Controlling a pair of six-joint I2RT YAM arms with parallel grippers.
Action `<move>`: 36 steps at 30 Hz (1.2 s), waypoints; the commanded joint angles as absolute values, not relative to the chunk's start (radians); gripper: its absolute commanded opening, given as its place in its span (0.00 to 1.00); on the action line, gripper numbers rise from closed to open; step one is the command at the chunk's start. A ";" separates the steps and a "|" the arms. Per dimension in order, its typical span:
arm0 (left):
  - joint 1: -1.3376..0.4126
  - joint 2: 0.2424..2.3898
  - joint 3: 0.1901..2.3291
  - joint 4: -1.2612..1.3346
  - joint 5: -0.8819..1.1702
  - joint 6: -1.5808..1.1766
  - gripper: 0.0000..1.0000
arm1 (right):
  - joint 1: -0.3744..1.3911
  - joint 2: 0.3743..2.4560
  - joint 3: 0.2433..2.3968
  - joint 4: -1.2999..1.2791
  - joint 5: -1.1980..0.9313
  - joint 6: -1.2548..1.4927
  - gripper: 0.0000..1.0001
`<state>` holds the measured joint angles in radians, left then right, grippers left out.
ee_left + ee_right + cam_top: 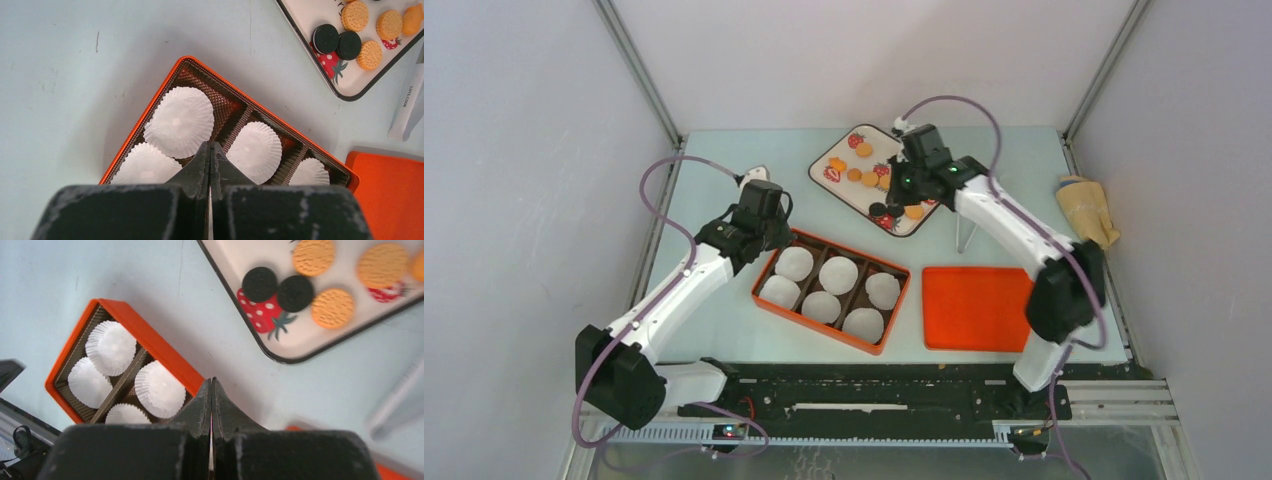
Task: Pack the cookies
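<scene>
Pressed-together, empty jaws of the left gripper hang over the orange box, whose white paper cups hold nothing.

Right wrist: the right gripper, also closed and empty, sits short of the strawberry tray carrying the cookies. It should open, then straddle 1 cookie squarely.

Top: 6 cups unfilled, with an orange lid beside the box.
</scene>
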<state>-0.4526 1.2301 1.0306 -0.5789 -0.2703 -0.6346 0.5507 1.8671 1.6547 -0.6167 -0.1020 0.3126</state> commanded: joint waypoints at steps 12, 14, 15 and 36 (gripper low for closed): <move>-0.466 1.246 1.104 -0.543 -0.243 -0.586 0.00 | 0.865 1.675 1.320 -0.693 0.167 0.465 0.00; -0.466 1.233 1.102 -0.545 -0.243 -0.584 0.00 | 0.853 1.685 1.304 -0.686 0.169 0.475 0.00; -0.466 1.228 1.099 -0.546 -0.245 -0.581 0.00 | 0.844 1.691 1.299 -0.686 0.170 0.477 0.00; -0.466 1.223 1.067 -0.529 -0.241 -0.588 0.00 | 0.608 1.823 1.298 -0.658 0.164 0.420 0.00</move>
<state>-0.4610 1.2274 1.0332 -0.5583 -0.2489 -0.6010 0.6243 1.8042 1.2446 -0.6880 0.1268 0.4500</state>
